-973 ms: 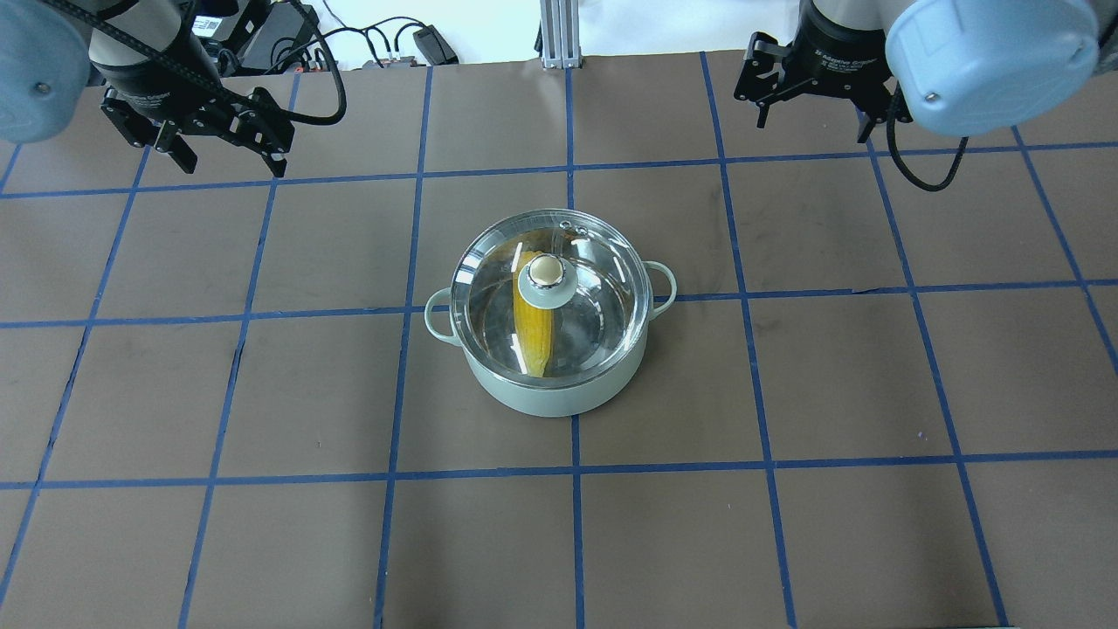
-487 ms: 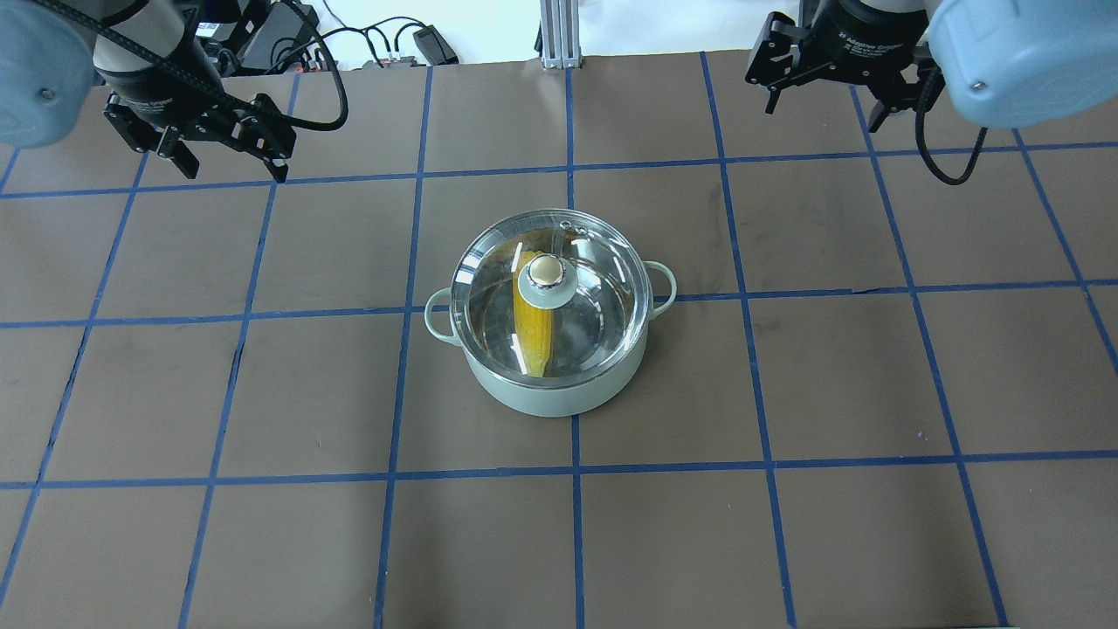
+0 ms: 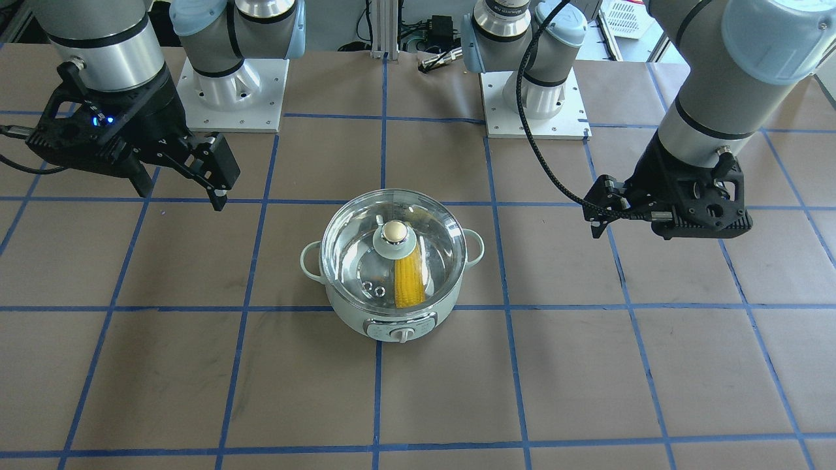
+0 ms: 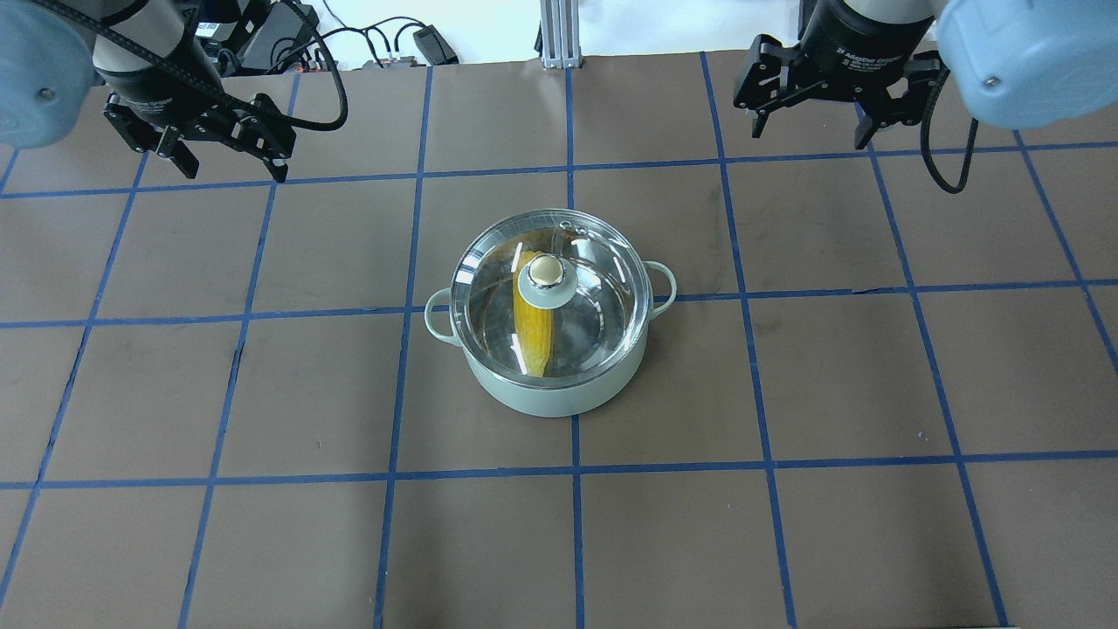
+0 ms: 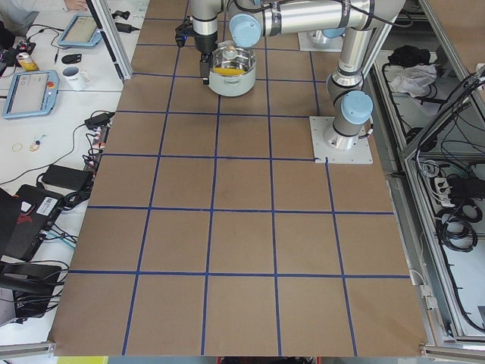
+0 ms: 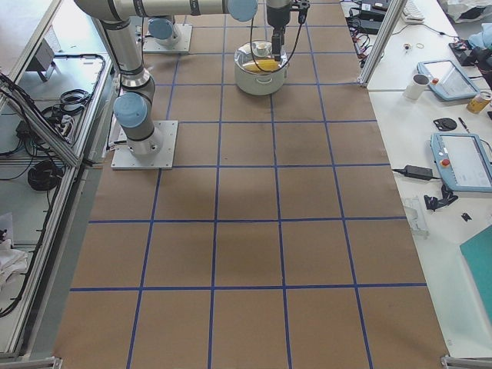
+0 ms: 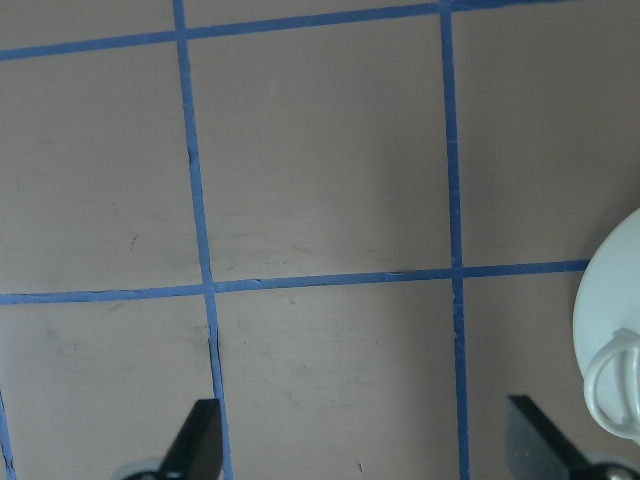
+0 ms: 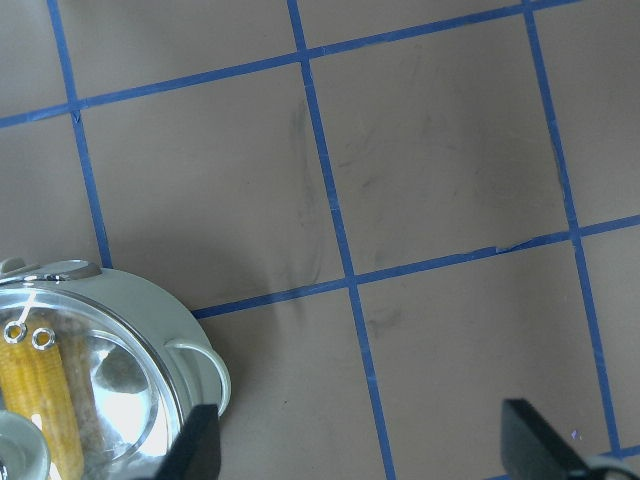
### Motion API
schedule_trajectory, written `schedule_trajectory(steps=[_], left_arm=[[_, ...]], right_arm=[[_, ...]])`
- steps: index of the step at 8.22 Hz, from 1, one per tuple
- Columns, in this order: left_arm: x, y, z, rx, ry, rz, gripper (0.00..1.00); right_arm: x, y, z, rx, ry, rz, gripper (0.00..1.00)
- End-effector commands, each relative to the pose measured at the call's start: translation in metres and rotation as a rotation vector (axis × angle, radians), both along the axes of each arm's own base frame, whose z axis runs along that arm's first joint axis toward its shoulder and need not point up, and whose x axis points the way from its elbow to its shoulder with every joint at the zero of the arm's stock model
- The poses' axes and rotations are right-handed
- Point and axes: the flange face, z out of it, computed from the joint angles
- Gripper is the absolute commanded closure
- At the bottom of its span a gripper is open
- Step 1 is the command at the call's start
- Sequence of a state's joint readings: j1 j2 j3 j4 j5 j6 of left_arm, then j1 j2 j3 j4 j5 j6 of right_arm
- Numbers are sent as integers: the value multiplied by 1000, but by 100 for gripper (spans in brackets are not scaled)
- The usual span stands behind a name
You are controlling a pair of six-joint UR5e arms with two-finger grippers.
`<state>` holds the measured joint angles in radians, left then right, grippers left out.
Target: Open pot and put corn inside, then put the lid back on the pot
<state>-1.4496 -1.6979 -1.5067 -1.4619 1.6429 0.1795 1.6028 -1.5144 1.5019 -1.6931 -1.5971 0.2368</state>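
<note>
Brown table (image 4: 786, 524) with a grid of blue tape lines (image 4: 572, 524) fills the overhead view, and the pot (image 4: 559, 397) stands near its middle, where two lines cross. On the pot sits the lid (image 4: 594, 301), closed and level, with its knob (image 4: 546, 271) pointing up. Through the glass the corn (image 4: 533, 328) shows inside the pot, lying on the steel bottom along one side of the knob. In the front view the dial (image 3: 403, 335) of the pot faces away from the robot. The left hand (image 4: 233, 166) hangs above the far left part of the table, well apart from the pot; its two fingers are spread wide and nothing is between them. The right hand (image 4: 810, 135) hangs above the far right part, also well apart from the pot, with fingers spread and nothing held. The left wrist view shows one pot handle (image 7: 612, 392) at its edge, and the right wrist view shows a part of the lid and corn in its lower corner.
</note>
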Motion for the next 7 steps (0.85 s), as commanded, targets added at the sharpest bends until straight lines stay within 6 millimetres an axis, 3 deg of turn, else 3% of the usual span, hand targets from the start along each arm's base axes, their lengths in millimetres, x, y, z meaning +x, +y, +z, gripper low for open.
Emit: schedule_trajectory(steps=[1,7], left_arm=[[0,1,2,-3,1,0,0],[0,2,5,-12,0,-2,0]], right_arm=[[0,2,-2,16,0,19,0],[2,10,11,-12,-1,23,0]])
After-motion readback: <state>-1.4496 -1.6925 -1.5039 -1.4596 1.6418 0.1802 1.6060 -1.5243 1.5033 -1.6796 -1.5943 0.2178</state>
